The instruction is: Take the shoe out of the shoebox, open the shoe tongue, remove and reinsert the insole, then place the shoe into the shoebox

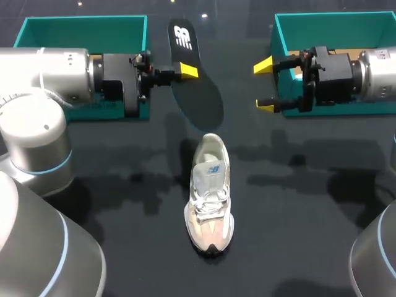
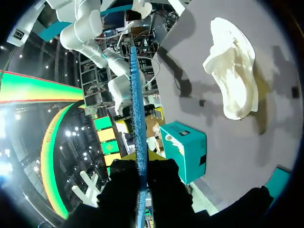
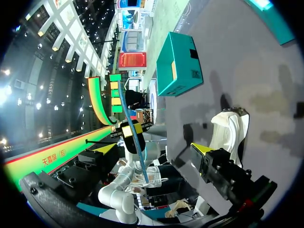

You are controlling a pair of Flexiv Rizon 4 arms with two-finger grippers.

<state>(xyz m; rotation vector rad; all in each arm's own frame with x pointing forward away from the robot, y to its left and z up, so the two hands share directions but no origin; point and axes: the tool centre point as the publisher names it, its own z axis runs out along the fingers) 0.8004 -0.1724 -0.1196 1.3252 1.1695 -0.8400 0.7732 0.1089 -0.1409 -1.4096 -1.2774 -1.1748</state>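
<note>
Dark surface (image 1: pixel 124 185) under everything. Nearest, on it, short of both sets of jaws and between them: a pale shoe (image 1: pixel 210 198), upright on its sole, heel end toward the jaws. Clamped in the left jaws, edge-on between the yellow fingertips (image 1: pixel 189 70): the black insole (image 1: pixel 185 43), well apart from the shoe. Open surface around the shoe and across the gap to the right jaws. Spread wide and gripping nothing, the right jaws, just before the right teal box (image 1: pixel 334 28). Alongside the left arm (image 1: pixel 49 74), toward the far edge, a second teal box (image 1: pixel 80 28). Level and turned inward, left arm and right arm (image 1: pixel 371 71), jaws facing each other.
</note>
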